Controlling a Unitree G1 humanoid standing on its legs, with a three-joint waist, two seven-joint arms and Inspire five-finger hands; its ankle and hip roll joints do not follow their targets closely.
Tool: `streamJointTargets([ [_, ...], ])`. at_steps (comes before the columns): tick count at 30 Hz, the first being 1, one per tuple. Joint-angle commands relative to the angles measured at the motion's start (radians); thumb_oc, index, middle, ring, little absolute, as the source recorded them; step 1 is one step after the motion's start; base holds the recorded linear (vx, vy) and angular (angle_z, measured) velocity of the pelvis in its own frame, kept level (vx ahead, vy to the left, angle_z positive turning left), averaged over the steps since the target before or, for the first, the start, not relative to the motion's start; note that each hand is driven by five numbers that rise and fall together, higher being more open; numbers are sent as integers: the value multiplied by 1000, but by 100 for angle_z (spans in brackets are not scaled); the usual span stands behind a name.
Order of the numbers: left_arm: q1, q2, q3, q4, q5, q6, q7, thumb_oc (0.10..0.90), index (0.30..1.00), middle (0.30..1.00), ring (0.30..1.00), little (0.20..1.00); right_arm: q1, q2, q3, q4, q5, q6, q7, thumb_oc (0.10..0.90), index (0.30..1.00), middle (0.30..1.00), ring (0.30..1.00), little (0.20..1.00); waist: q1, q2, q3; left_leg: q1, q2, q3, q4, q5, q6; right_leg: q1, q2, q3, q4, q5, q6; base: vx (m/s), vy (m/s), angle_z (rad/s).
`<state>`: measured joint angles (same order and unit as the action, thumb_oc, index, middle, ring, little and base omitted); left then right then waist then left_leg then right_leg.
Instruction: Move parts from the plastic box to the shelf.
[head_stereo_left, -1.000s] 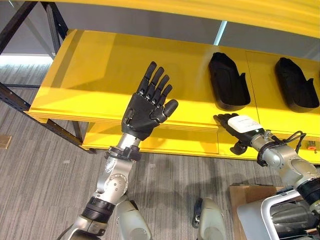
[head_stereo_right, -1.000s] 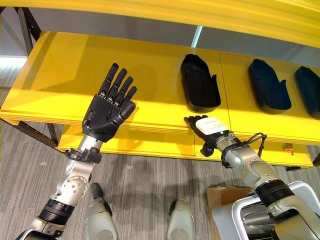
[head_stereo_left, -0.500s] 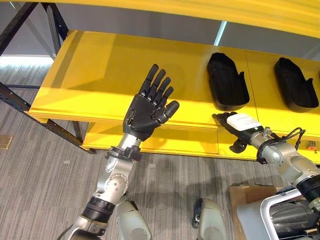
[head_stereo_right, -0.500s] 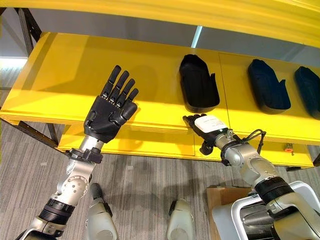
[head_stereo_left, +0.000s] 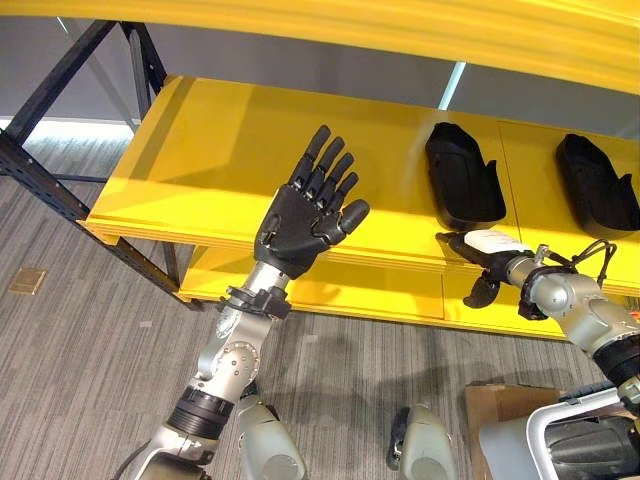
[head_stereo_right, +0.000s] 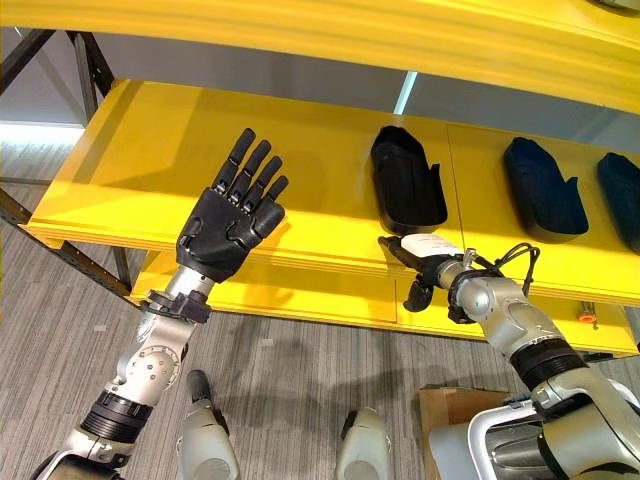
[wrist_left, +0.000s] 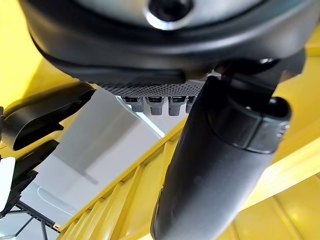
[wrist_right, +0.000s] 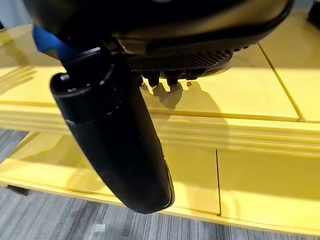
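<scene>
Left robot hand (head_stereo_left: 300, 222) raised in front of the yellow shelf (head_stereo_left: 220, 150), palm away from the shelf, fingers straight and spread, empty. Right robot hand (head_stereo_left: 487, 255) held low at the shelf's front edge, stretched out flat with fingers extended, thumb hanging below the edge, holding nothing. Three black parts (head_stereo_left: 463, 177) (head_stereo_left: 597, 184) lie on the shelf, well apart, beyond the right robot hand.

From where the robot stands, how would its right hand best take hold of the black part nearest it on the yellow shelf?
Probably across the black part at its broad near end, coming over the front edge of the shelf. It lies flat and lengthwise, the near end pointing toward the right hand, which sits open at that edge, just in front. The left hand is open, away to the side.
</scene>
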<state>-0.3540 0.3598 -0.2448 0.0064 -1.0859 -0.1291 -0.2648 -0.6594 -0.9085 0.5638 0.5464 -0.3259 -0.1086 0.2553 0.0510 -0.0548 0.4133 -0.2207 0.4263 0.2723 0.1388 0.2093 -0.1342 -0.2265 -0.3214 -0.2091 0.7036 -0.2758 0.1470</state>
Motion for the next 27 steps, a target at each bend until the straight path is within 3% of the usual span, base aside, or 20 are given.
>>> streamJointTargets([
  [1,-150,-29,-22,-42,3,-39,-2,900,1000,1000,1000,1000,-158,9,14,71,86,16,40,900,1000,1000,1000,1000,-4,-46,-57,61,56,-49,191,-184,-67,11,42,10,-65,51,-43,0,0,0],
  [27,-237,-34,-19,3,-47,6,39,900,1000,1000,1000,1000,-378,6,143,214,92,0,175,900,1000,1000,1000,1000,8,-37,-67,96,42,-47,180,-183,-72,34,36,11,-56,42,-47,5,2,0],
])
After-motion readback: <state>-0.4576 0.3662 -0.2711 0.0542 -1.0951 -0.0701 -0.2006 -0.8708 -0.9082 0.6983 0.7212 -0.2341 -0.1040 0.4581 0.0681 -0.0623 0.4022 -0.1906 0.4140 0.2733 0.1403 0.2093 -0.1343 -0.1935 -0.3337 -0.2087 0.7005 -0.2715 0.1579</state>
